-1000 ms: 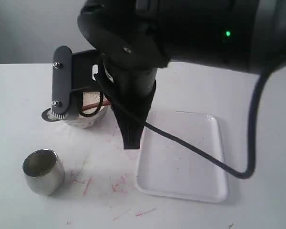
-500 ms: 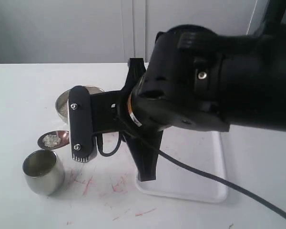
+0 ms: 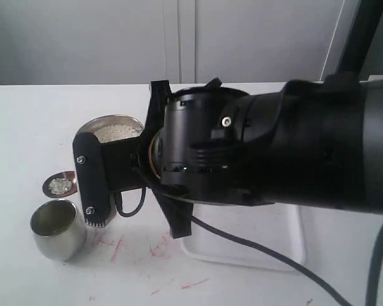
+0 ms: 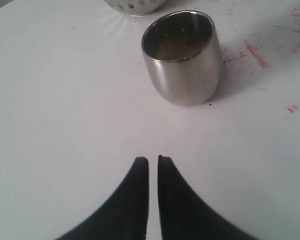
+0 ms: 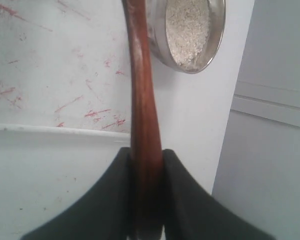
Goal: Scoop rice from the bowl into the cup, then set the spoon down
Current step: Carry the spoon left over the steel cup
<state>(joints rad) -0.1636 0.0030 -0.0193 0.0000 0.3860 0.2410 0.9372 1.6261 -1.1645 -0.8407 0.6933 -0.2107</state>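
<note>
One spoonful of rice [image 3: 59, 185], in the bowl [image 3: 115, 131] a second ago, now sits in the spoon [image 5: 140, 90] near the cup [image 3: 57, 228] (right gripper [image 5: 146, 155] reaching leftward, jaws pinching its handle; left gripper [image 4: 153, 162] jaws pressed nearly together, empty).

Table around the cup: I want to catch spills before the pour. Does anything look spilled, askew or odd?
Nothing spilled: no loose grains show on the table, the cup stands upright, and the spoon holds its rice. The one oddity: red streaks on the white surface beside the cup, looking like stains.
</note>
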